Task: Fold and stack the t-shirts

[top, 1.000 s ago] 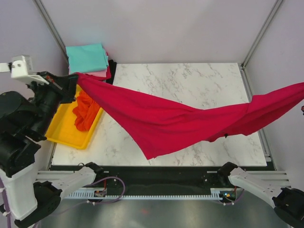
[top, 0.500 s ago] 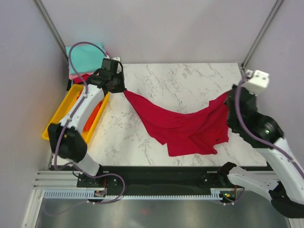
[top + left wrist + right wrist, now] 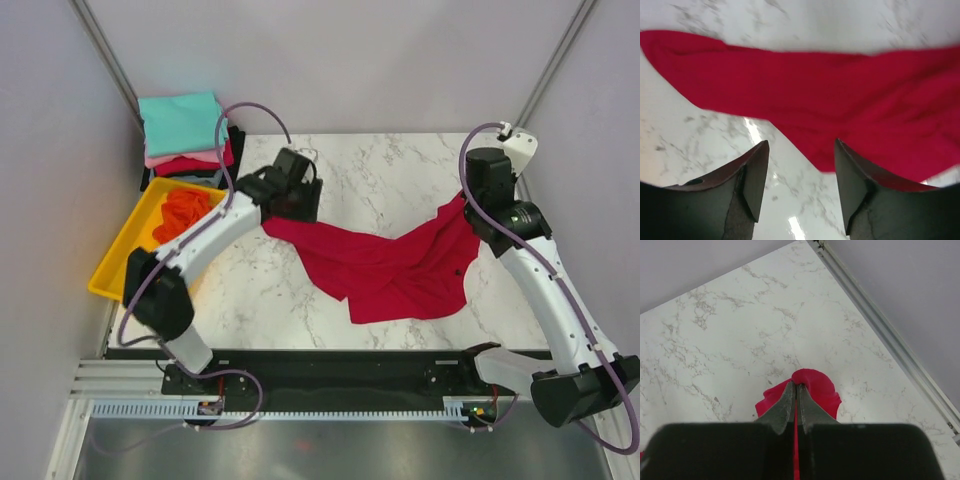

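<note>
Left gripper (image 3: 800, 145) low in frame, both dark fingers (image 3: 752, 175) spread well apart, nothing clamped between them. Crimson t-shirt (image 3: 840, 100) lies ahead of fingertips, stretched as wide wrinkled band from far left to far right. Cloth narrow ahead-left, broader ahead-right. Its near edge slants down from left into gap between fingertips, then passes behind right finger. Contact between fingers and cloth unclear. Marble table (image 3: 715, 145) bare beside left finger and beyond cloth. Bright glare on marble between fingers. View slightly blurred.
</note>
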### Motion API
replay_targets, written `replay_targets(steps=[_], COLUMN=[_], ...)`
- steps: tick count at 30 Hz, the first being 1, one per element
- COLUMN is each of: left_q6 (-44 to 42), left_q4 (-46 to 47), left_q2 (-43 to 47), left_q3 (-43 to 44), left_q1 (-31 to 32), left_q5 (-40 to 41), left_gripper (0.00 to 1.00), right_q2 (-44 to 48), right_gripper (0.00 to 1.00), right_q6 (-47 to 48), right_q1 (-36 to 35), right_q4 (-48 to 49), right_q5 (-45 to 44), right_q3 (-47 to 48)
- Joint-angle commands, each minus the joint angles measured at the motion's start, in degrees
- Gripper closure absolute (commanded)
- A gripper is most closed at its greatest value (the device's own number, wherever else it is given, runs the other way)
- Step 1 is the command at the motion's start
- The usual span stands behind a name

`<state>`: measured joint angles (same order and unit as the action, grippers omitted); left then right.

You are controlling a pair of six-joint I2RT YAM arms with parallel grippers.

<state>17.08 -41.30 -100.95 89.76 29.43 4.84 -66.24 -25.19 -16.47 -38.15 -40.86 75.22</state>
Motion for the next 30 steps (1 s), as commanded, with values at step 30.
replay_targets(steps=[30], left_q6=[6.48], left_q4=[29.87], left_q2=[6.74], left_q3=[-36.06], left_q1=[32.62], left_q5=[4.82], left_gripper=[0.47], right_q2=[4.71], right_gripper=[1.0], right_q6=[-0.83], right_q1=[1.88], right_q4=[6.25], right_q5=[10.19], right_q3=[-11.76])
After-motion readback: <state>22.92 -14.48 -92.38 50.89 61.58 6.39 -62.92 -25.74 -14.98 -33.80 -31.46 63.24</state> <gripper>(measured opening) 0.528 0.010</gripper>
